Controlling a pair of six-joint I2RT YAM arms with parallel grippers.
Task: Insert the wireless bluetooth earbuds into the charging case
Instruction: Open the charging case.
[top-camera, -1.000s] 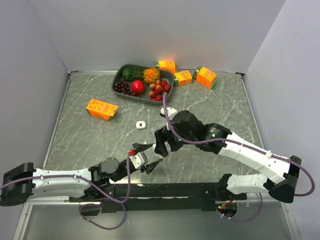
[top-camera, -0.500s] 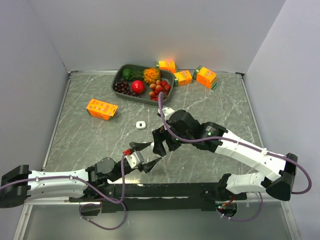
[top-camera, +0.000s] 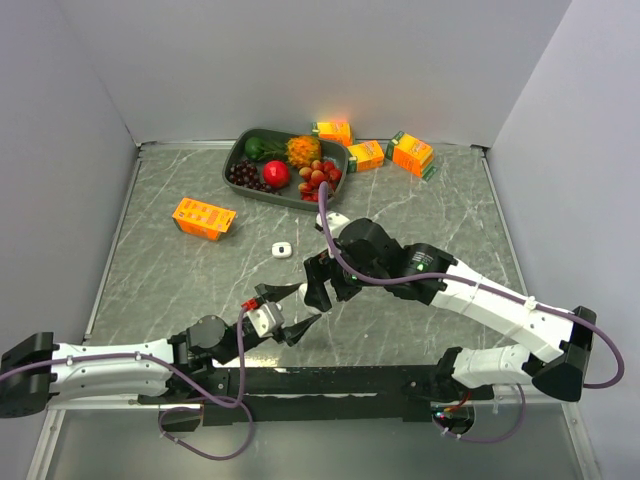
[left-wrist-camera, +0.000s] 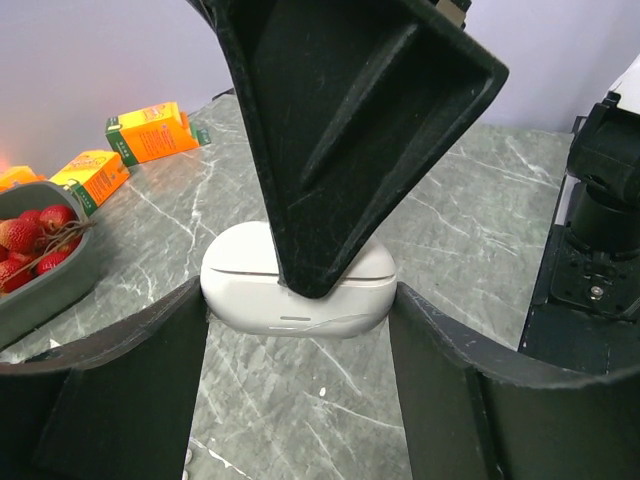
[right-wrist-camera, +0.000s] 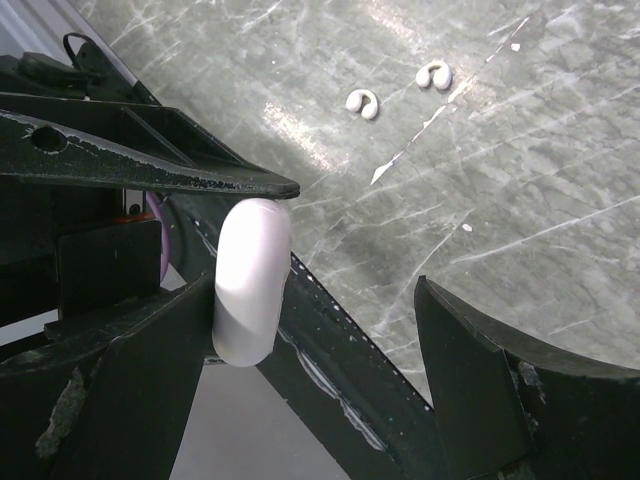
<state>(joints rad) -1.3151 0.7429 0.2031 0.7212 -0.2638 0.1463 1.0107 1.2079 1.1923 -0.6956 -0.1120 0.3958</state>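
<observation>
A closed white charging case (left-wrist-camera: 298, 295) is clamped end to end between the fingers of my left gripper (left-wrist-camera: 300, 312), raised off the marble table. My right gripper (right-wrist-camera: 315, 290) stands open around it. Its left finger (right-wrist-camera: 150, 350) rests against the case (right-wrist-camera: 250, 280), and its right finger is well apart from it. One right finger (left-wrist-camera: 340, 150) covers the case's top in the left wrist view. Two tiny white earbuds (right-wrist-camera: 362, 103) (right-wrist-camera: 435, 74) lie on the table beyond. From above, both grippers (top-camera: 292, 308) (top-camera: 322, 288) meet near the front middle, and the earbuds are hidden.
A second small white case (top-camera: 281, 248) lies on the table. A grey tray (top-camera: 236, 157) of fruit stands at the back, with orange cartons (top-camera: 413, 153) beside it and another carton (top-camera: 204, 217) at the left. The black base rail (top-camera: 330, 380) runs along the near edge.
My left arm has drawn back to the left, carrying the case slightly leftward. My right gripper has followed it. Neither gripper has changed its opening.
</observation>
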